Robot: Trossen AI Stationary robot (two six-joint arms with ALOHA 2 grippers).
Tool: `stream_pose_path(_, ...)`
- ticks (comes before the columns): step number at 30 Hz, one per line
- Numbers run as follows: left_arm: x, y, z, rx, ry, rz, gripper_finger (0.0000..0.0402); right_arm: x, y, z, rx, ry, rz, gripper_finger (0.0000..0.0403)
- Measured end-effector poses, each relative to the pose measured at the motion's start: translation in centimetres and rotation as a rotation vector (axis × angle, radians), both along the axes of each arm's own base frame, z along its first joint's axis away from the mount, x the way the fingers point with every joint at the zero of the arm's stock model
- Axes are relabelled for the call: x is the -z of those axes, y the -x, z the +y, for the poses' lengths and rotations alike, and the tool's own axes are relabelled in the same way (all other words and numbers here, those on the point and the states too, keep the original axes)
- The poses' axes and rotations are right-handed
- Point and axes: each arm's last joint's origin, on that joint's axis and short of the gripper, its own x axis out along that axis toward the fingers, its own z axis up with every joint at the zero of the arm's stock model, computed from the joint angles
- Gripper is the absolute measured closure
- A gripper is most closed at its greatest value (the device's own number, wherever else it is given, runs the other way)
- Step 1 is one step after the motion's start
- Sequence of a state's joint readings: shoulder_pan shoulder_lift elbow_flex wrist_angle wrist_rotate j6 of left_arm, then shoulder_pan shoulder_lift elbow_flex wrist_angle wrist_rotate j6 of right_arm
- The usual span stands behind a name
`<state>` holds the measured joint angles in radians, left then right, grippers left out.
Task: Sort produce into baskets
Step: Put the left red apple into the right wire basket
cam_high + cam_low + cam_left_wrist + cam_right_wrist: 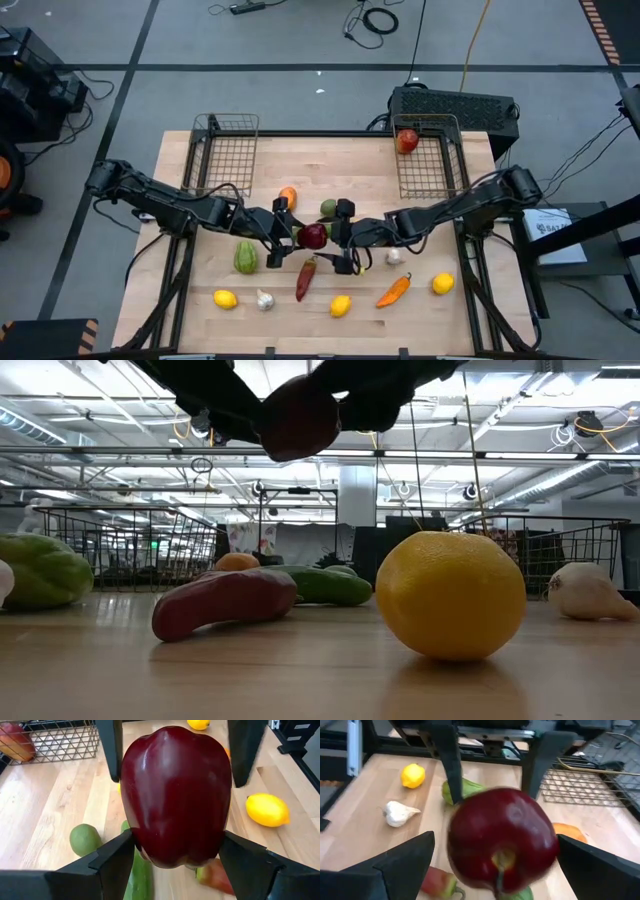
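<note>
Above the worktop (200,285) centre, a dark red apple (313,236) hangs off the surface, pinched by the left claw (287,237). Right claw (340,240) faces it, fingers spread either side, not gripping. Another apple (406,141) sits in the right basket (428,155); left basket (225,150) holds nothing visible.

Dark red apple (313,236) held above table centre, produce scattered, two baskets (226,152) behind
</note>
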<state>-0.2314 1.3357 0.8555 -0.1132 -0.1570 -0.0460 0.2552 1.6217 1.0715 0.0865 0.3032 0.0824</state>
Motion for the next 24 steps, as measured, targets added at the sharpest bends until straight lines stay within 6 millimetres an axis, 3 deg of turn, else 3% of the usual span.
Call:
stream_pose_path(11, 0.02, 0.01, 0.0, 0.001, -0.002, 0.002, 0.0126, 0.68, -0.73, -0.74, -0.004, 0.022, -0.001, 0.0012)
stream_pose_path(24, 0.03, 0.02, 0.0, 0.006, -0.008, 0.003, 0.0126, 0.43, -0.79, -0.68, -0.016, 0.029, -0.023, 0.0081)
